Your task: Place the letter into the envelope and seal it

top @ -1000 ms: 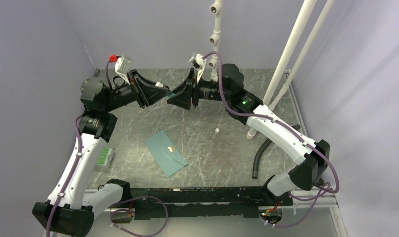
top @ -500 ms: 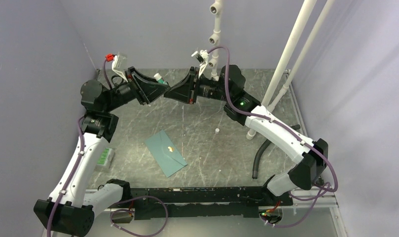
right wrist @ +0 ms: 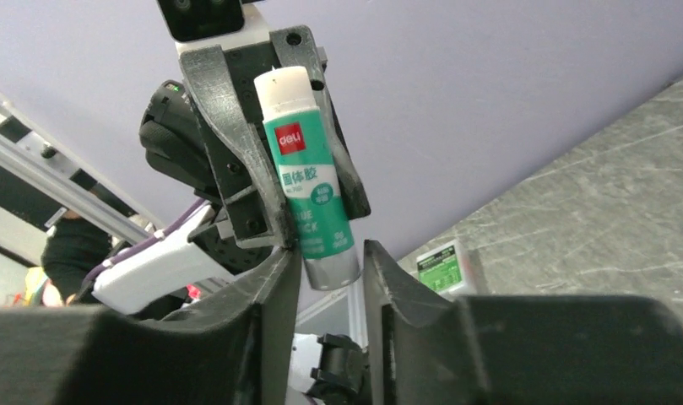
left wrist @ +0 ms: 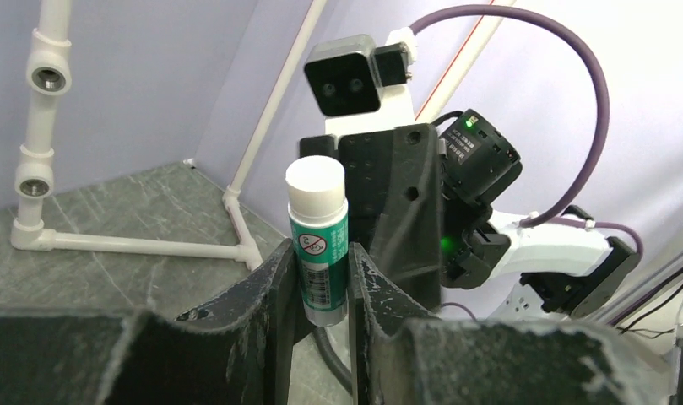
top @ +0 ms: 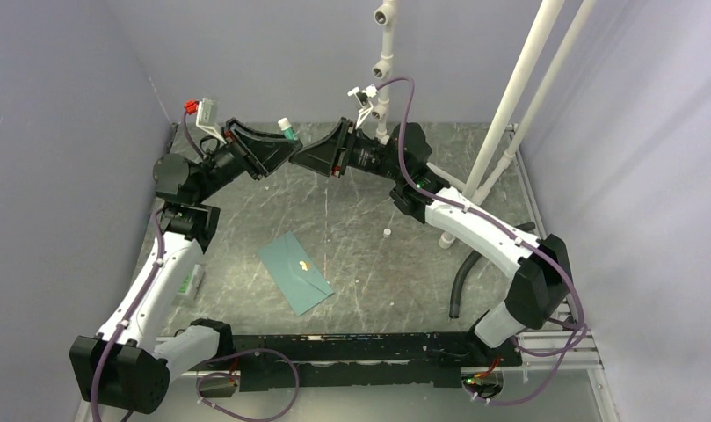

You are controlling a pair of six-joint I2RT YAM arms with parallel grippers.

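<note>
Top external view: the envelope (top: pixel 290 278) lies flat and slantwise on the worktop (top: pixel 369 281), left of centre and nearer the arm bases than the far wall, with a small gold mark (top: pixel 304 265) on its upper face. Both arms reach to the far side and are raised, their tips meeting nose to nose well beyond the envelope. The left pincer (top: pixel 281 151) carries a glue stick (top: pixel 286 130) that pokes up above it, white cap (top: pixel 284 122) on top. The right pincer (top: pixel 309 160) points at it from the other side; its state cannot be read from here. A green-and-white packet (top: pixel 188 283) lies by the left arm, and a black hose (top: pixel 461 280) curves on the right near white pipes (top: pixel 510 97).

Left wrist view: the left pincer is clamped on the glue stick. Both fingers (left wrist: pixel 274 287) press the green label low on its body and the stick stands upright between them. The right arm's wrist fills the space just behind.

Right wrist view: the stick hangs from the left pincer, its lower end in line with the gap between the right pincer's fingers. Those fingers stand apart, with a sliver of space showing on one side of the stick. I cannot tell whether the other finger touches it. The packet shows beyond, on the worktop.
</note>
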